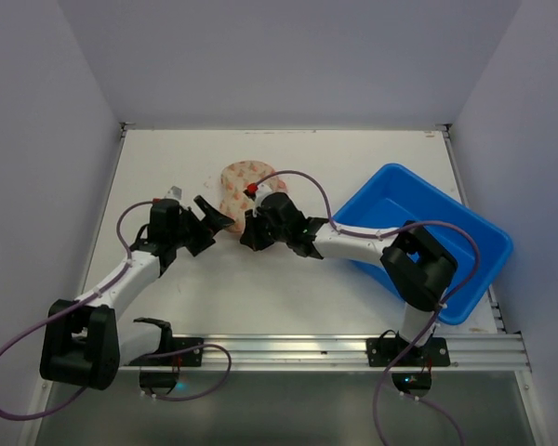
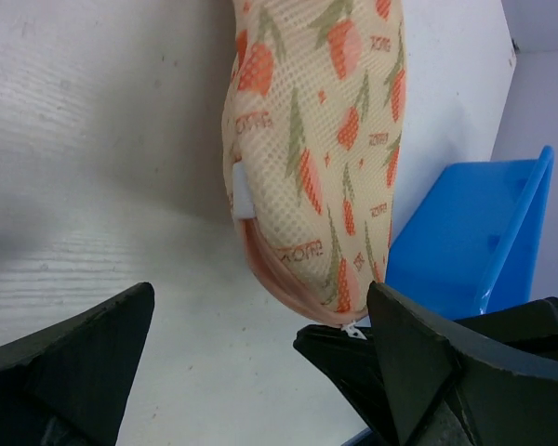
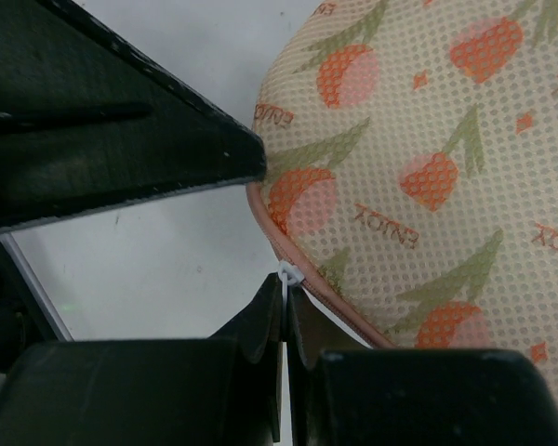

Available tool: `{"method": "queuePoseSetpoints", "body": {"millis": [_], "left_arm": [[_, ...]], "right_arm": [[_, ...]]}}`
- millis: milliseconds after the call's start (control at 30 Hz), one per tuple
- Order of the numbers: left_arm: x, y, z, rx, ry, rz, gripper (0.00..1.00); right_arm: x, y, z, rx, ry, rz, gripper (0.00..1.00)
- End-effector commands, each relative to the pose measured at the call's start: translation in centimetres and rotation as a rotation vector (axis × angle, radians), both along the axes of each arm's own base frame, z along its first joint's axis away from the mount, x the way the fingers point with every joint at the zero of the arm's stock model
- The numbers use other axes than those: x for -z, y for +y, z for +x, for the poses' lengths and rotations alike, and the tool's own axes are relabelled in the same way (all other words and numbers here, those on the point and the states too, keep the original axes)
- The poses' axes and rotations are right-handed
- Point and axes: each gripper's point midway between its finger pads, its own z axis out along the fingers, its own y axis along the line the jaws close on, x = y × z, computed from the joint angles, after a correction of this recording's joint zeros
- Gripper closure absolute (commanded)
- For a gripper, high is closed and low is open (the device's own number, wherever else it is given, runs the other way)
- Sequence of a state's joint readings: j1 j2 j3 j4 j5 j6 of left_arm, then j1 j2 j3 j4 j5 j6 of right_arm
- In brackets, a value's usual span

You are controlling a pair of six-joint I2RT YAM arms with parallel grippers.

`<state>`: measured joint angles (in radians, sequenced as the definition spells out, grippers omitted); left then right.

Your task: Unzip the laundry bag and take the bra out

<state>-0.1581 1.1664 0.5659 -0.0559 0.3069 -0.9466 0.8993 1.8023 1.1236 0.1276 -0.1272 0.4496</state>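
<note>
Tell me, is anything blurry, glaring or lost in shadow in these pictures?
Top external view: even light, faint shadows on the table. Left wrist view: laundry bag sharp, casting a soft shadow beside it. Right wrist view: mesh crisp, the black right gripper nearly featureless.

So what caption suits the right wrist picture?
Right gripper shut on the small white zip pull at the edge of the pale pink mesh pouch with orange-red tulips.

The only lettering that can be read is one small orange-red word, printed again and again across the mesh of the bag [image 3: 428, 167], which looks like "ENJOY", upside down in the right wrist view and smaller and tilted in the left wrist view.
</note>
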Motion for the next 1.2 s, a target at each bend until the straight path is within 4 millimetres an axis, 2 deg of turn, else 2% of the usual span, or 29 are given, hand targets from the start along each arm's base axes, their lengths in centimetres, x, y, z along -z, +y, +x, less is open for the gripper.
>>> {"method": "queuePoseSetpoints", "body": {"millis": [0,133,267,300,367,400,433,467,500,533,567,600,633,700,733,767,800,833,867,900,1000,1033,1133,1167], "left_arm": [[-1.4,-1.1,0.4,-0.009,-0.052,-0.105,0.0],[-2.7,-2.3,1.1,-0.002,-0.102,-0.127,0.01],[-2.1,-2.8,1.5,-0.033,-0.092,-0.142,0.09],[-1.8,-2.8,1.6,-0.042,-0.089,-0.147,0.21],[-1.2,-3.1,1.7,-0.037,-0.07,-0.149,0.36],[-1.0,-3.3,1.7,-0.029,-0.065,-0.147,0.52],[-0.7,-3.2,1.7,-0.03,-0.054,-0.142,0.6],[-0.6,-3.2,1.6,-0.029,-0.048,-0.139,0.67],[-0.5,-3.0,1.6,-0.03,-0.051,-0.124,0.81],[-0.3,-2.7,1.5,-0.033,-0.042,-0.113,0.87],[-0.4,-2.3,1.6,-0.042,-0.045,-0.105,0.93],[-0.4,-2.0,1.6,-0.038,-0.049,-0.094,1.0],[-0.1,-1.6,1.4,-0.042,-0.04,-0.085,1.0],[0.0,-0.5,1.7,-0.048,-0.046,-0.059,1.0],[0.3,-0.1,1.6,-0.05,-0.034,-0.043,1.0],[0.4,0.7,1.7,-0.061,-0.03,-0.031,1.0],[0.2,1.0,1.9,-0.045,-0.043,-0.006,1.0],[0.5,1.3,1.8,-0.042,-0.028,0.008,1.0],[0.8,2.1,2.1,-0.048,-0.018,0.023,1.0],[0.9,2.3,2.2,-0.03,-0.021,0.04,1.0],[0.8,2.8,2.8,-0.019,-0.013,0.059,1.0],[-0.1,2.8,3.5,-0.015,-0.037,0.063,1.0],[-0.4,2.5,5.0,0.014,-0.043,0.07,0.99],[-0.8,2.4,6.2,0.018,-0.052,0.067,0.95]], "right_arm": [[-2.1,2.4,0.1,-0.024,-0.033,0.073,1.0],[-2.0,2.9,-0.1,-0.034,-0.022,0.078,1.0],[-2.3,3.3,-0.6,-0.047,-0.025,0.08,1.0],[-2.2,3.3,-0.7,-0.05,-0.024,0.077,1.0],[-2.1,2.9,-0.9,-0.048,-0.02,0.071,1.0],[-2.0,2.7,-1.0,-0.049,-0.017,0.065,1.0],[-1.5,2.2,-1.4,-0.049,-0.004,0.045,1.0],[-1.9,1.8,-1.5,-0.051,-0.023,0.043,1.0],[-2.0,1.3,-1.5,-0.045,-0.033,0.034,1.0],[-1.2,0.4,-1.6,-0.032,-0.034,0.005,1.0],[-1.8,-0.3,-1.4,-0.028,-0.051,0.006,1.0],[-1.6,-0.9,-1.4,-0.026,-0.043,-0.003,1.0],[-0.5,-1.9,-1.9,-0.032,-0.011,-0.028,1.0],[-0.5,-4.1,-1.1,0.014,0.004,-0.038,1.0],[0.8,-5.7,-1.5,0.031,0.034,-0.07,1.0],[1.0,-7.4,-0.4,0.08,0.048,-0.074,1.0],[0.4,-8.6,0.0,0.109,0.051,-0.063,1.0],[1.2,-10.0,-0.2,0.133,0.075,-0.077,1.0],[1.1,-11.2,0.7,0.17,0.078,-0.076,1.0],[0.9,-11.8,0.8,0.181,0.074,-0.079,1.0],[0.3,-11.6,0.4,0.137,0.074,-0.093,1.0],[0.2,-11.1,0.3,0.118,0.086,-0.086,1.0],[-0.6,-8.4,-0.8,0.03,0.076,-0.041,1.0],[-0.7,-7.0,-1.8,-0.013,0.076,-0.037,1.0]]}}
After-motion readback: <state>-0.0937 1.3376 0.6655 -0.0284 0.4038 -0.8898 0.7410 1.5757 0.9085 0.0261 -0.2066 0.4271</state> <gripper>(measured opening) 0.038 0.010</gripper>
